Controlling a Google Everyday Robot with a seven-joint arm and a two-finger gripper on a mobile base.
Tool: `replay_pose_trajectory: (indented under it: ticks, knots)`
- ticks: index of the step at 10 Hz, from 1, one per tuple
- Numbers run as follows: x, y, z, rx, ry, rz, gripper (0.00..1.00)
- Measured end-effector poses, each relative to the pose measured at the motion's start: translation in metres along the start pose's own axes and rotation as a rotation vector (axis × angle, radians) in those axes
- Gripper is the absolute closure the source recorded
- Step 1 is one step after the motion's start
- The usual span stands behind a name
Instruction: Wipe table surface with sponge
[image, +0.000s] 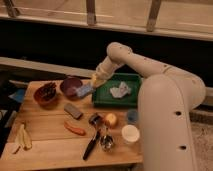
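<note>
While reaching down toward the back of the wooden table (50, 152), grips a blue sponge (84, 91) w/ the gripper (93, 84), jaws closed on sponge's right end as far as can be made out. Holds sponge over tabletop, touching it or not (can't tell), betw. purple bowl (70, 85) & green tray (100, 101), just beside both. Inside tray, crumpled white cloth (120, 90), apart from gripper. On viewer's left of purple bowl, brown bowl (46, 93) w/ dark contents. Nearer front, approx. mid-table: grey block (73, 111), orange carrot-like item (75, 129), apple (110, 119), black-handled utensil (91, 145), white cup (130, 134). Small blue cup (132, 116) betw. white cup & tray. Near front-left corner, pale banana-like pieces (22, 137), well apart from sponge.
</note>
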Motion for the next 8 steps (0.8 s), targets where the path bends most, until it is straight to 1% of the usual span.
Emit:
replay_pose_trajectory:
  ticks: [2,4,5,7,8]
  knots:
    - [0.001,-0.003,-0.002,0.003,0.001,0.004,1.00]
    - [0.001,0.000,0.000,0.000,0.003,-0.001,1.00]
    - [0.001,-0.003,0.000,0.000,0.005,0.003,1.00]
    - [0.005,0.003,0.016,-0.025,0.042,-0.025,1.00]
    - [0.010,0.012,0.025,-0.039,0.061,-0.048,1.00]
